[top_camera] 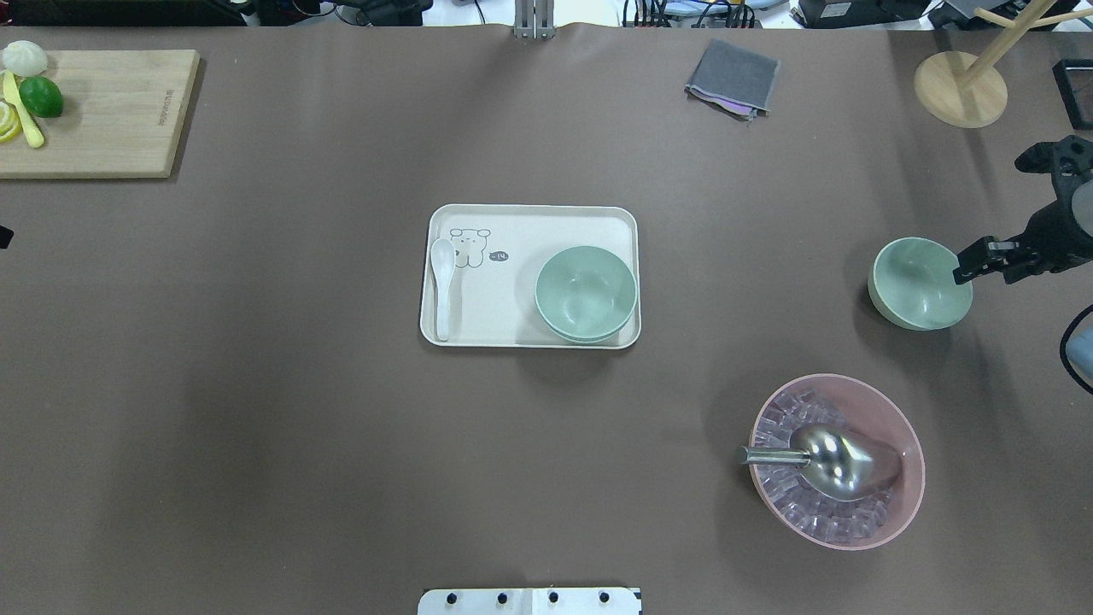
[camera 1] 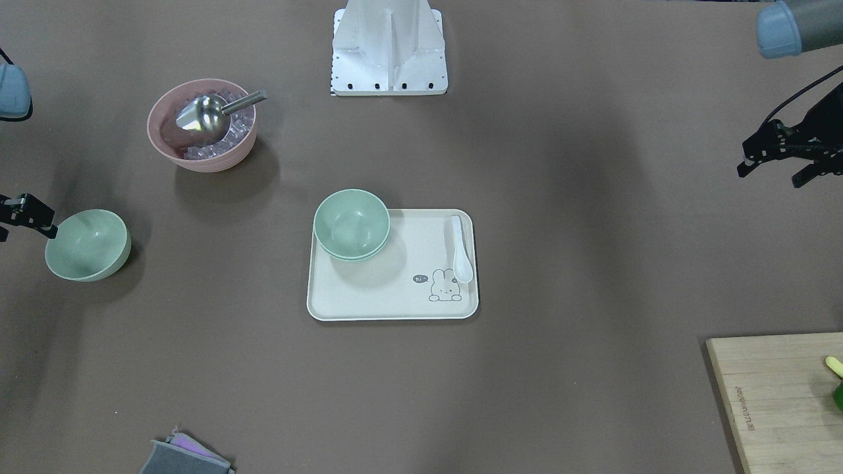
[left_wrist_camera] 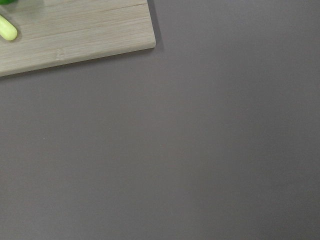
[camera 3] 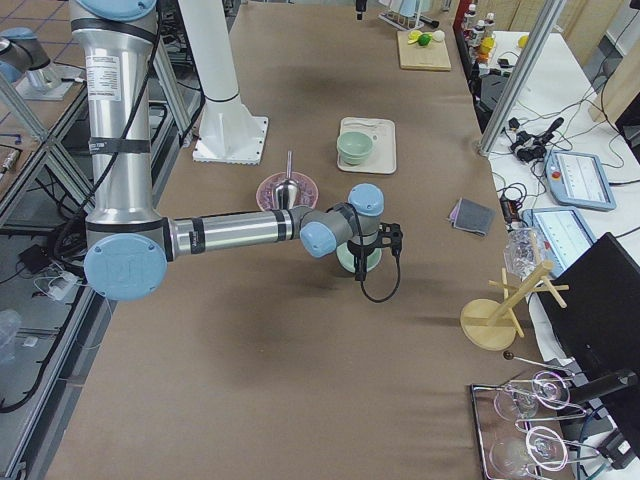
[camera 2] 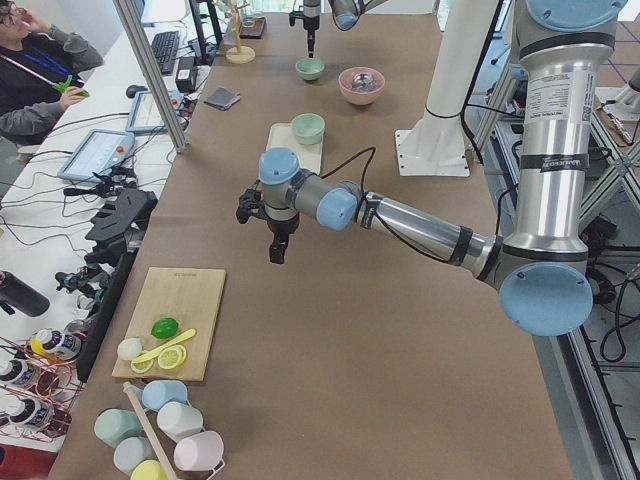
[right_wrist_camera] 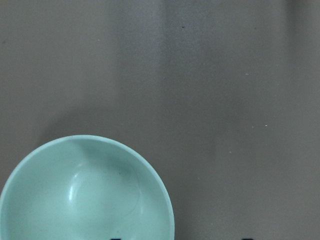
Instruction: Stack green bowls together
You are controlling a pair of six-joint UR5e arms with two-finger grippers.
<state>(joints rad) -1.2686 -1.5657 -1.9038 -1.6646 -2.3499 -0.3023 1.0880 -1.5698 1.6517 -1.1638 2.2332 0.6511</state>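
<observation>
Sitting right at the right claw point(top_camera: 982, 260) is the lone green bowl point(top_camera: 920, 284) — jaws apart, straddling its rim, barely visible at the wrist view's bottom edge; contact unclear. Nested pair of green bowls point(top_camera: 586, 294) stands well off from that claw, toward the left claw point(camera 1: 772, 172), on a tray point(top_camera: 512, 333) corner. Left claw spread, holding nothing, above the table point(camera 1: 593, 263) — its fingers fall outside its wrist view.

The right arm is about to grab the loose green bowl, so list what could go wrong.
1. The right fingers are by the rim of the lone green bowl; a one-sided pinch on smooth plastic may slip or tip it.
2. The stacked green bowls sit in a corner of the tray; an off-centre drop might push them over its edge.
</observation>
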